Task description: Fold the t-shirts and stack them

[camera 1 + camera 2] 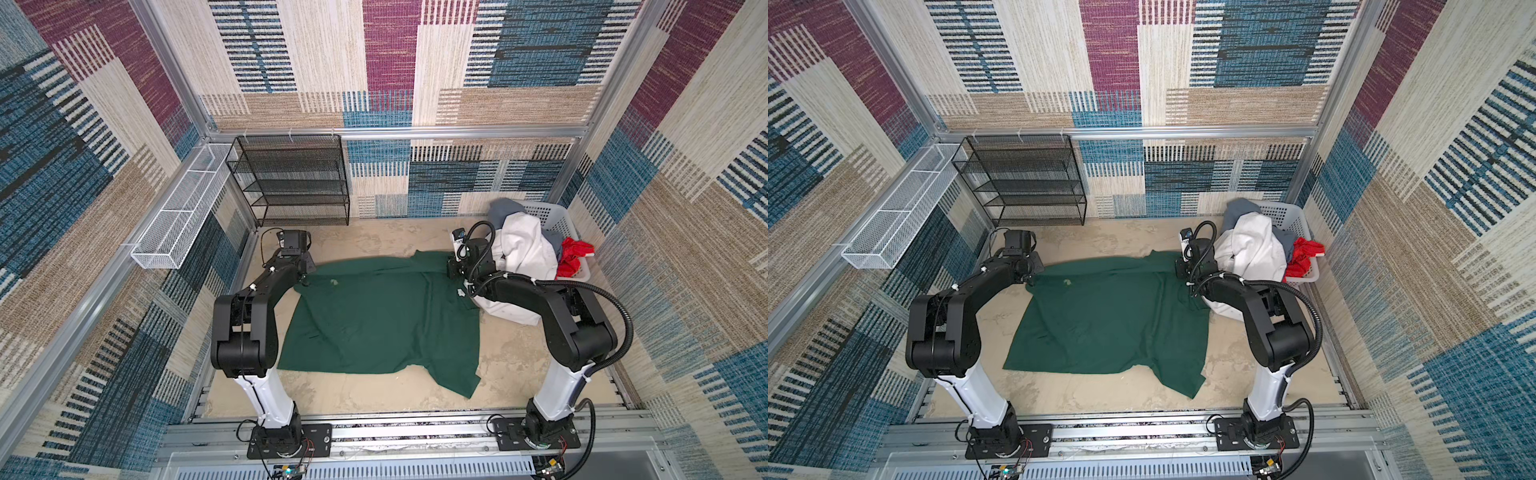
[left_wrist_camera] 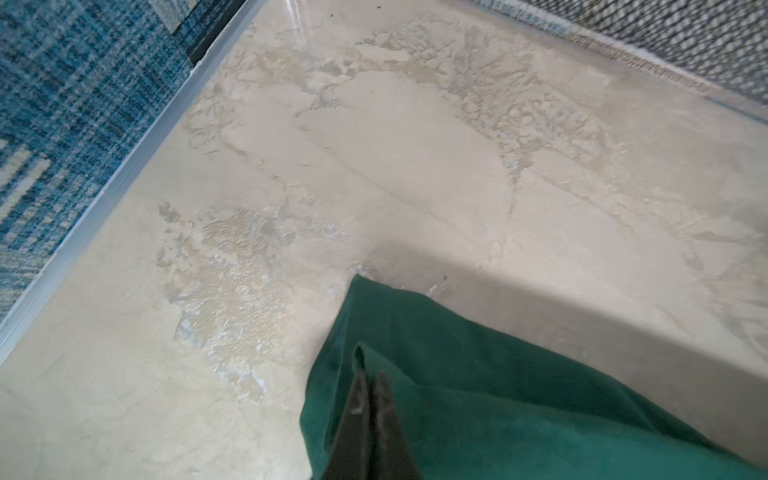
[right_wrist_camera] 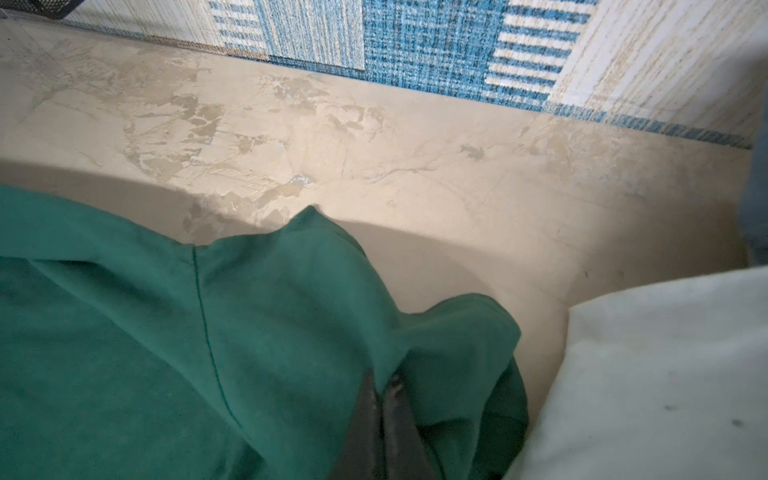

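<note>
The dark green t-shirt [image 1: 382,324] is spread on the table [image 1: 511,365] between the two arms, with its far edge drawn between them. The left gripper [image 2: 370,378] is seen clenched on one far corner of the cloth, and only a thin fold is caught between its fingers [image 2: 353,415]. The right gripper [image 3: 381,379] is likewise clamped on a bunched fold at the opposite far corner, its fingers [image 3: 361,424] pressed together with cloth gathered around them.

Several risks can be judged from here. The left hold is taken very near the hem, so that corner could be pulled free if the cloth is tensioned or lifted sharply. More than one layer appears to be gathered in the right hold, so a crease could be carried into the fold. The white t-shirt [image 1: 523,249], which spills from the basket [image 1: 555,216] onto the table, lies just beside the right gripper and partly under that arm. It could be snagged or dragged along when the arm is moved. At the near edge, one corner of the green garment is seen trailing askew, so an uneven fold would be produced unless it is straightened first.

No brand, label or writing can be read. White marks are seen on the red t-shirt [image 1: 575,253] in the basket, but they are too small to be made out.
</note>
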